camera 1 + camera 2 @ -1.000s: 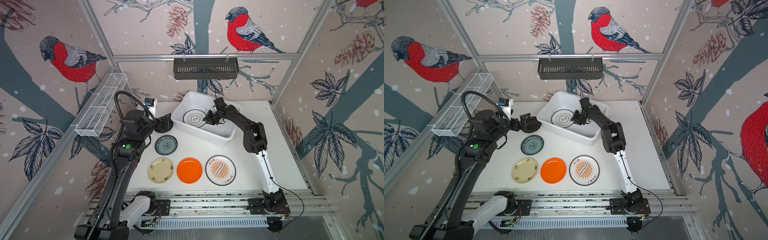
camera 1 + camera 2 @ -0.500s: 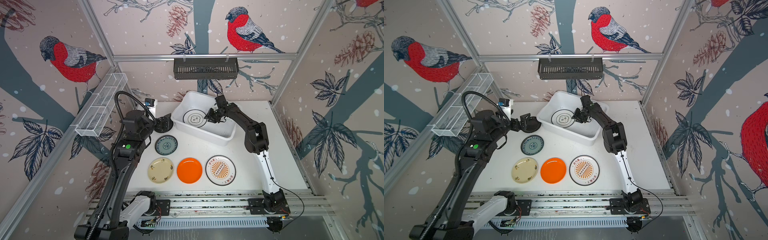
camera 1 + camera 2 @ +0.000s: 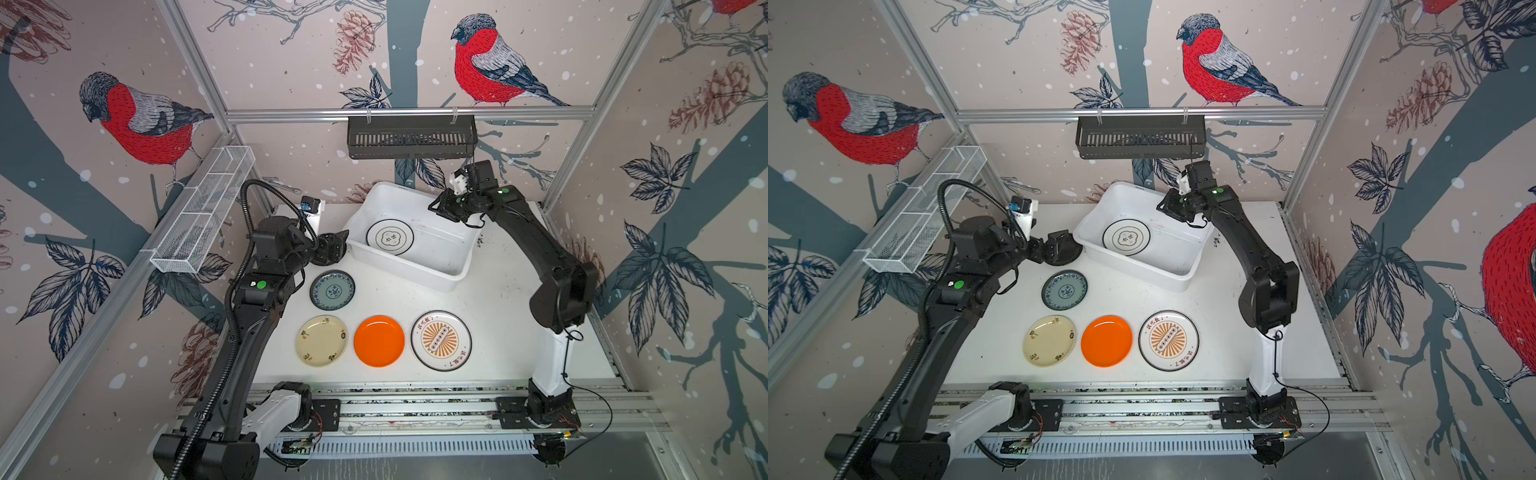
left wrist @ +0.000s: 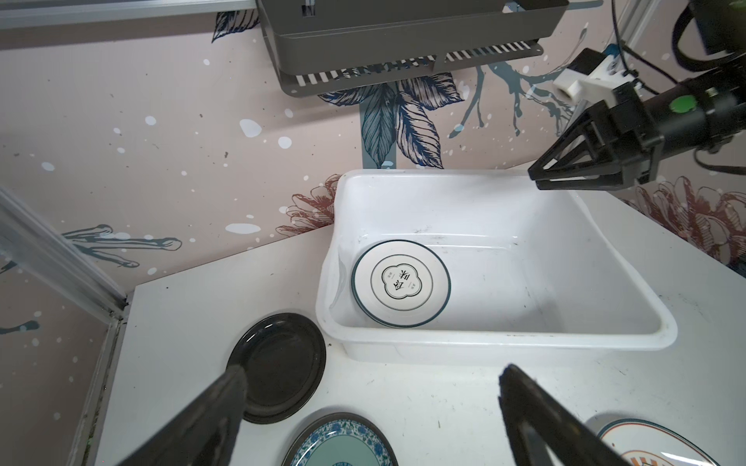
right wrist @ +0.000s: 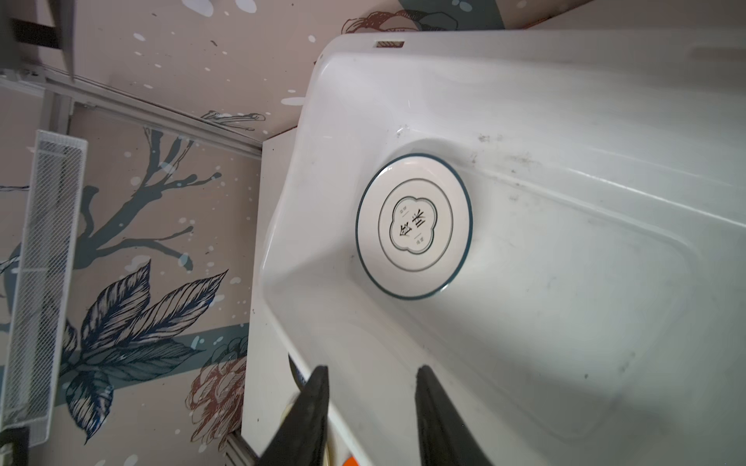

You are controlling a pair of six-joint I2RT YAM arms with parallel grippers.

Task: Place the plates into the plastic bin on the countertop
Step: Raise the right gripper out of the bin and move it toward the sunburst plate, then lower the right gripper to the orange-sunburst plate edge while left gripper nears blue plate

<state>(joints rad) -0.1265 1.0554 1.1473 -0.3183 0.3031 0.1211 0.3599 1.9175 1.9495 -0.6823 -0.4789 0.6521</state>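
Plates go in singly: one black-rimmed white round plate (image 3: pixel 390 237) lies in the large white plastic bin (image 3: pixel 453 275); the right gripper (image 5: pixel 372 369) hovers above the bin, jaws apart, empty. The left gripper (image 3: pixel 337 248), jaws wide, hangs over the round black plate (image 4: pixel 278 367) just beside the bin. Likely next: lower and pinch its rim.

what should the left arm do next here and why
Probably lower the left gripper onto the rim of the black plate and close. Its jaws are wide open and empty, one finger over that plate's edge; the plate lies on the countertop just beside the plastic bin. The right gripper hangs empty above the bin, where a black-rimmed white plate lies.
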